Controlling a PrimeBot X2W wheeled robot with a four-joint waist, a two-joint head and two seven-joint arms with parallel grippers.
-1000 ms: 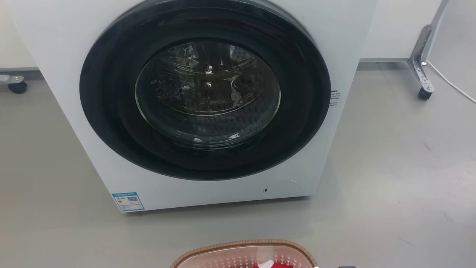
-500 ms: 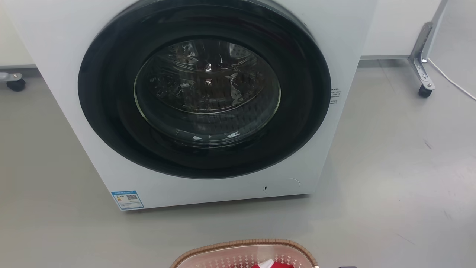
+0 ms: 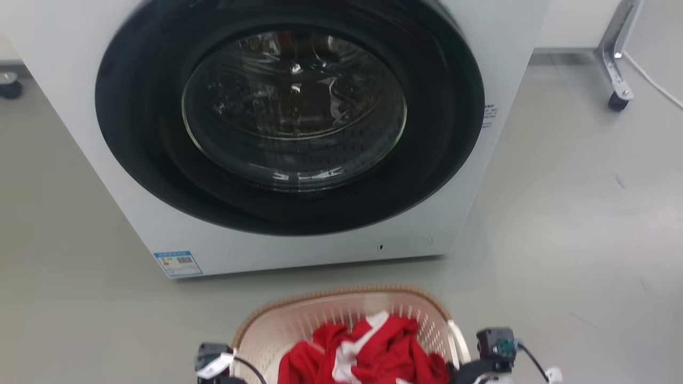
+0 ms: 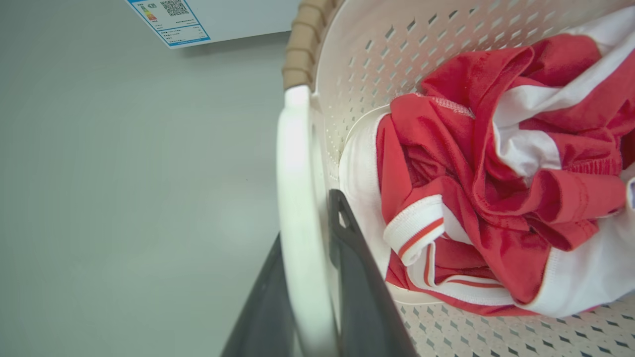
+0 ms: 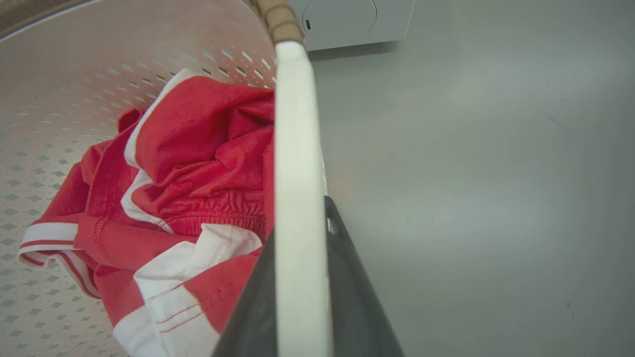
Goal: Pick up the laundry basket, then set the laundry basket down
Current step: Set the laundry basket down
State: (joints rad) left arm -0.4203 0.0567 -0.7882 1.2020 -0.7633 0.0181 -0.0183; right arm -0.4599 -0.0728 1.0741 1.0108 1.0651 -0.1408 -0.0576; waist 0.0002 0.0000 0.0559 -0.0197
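The laundry basket (image 3: 341, 293) is low down in front of the washing machine (image 3: 496, 69), near it but not touching, with red and white clothes (image 3: 373, 352) inside. The left hand (image 4: 307, 218) is squeezed tight on the white left handle (image 4: 295, 148). The right hand (image 5: 299, 218) is squeezed tight on the white right handle (image 5: 295, 114).

Bright even light, glare on door glass (image 3: 293, 106), laundry basket handle (image 5: 297, 173) blurred
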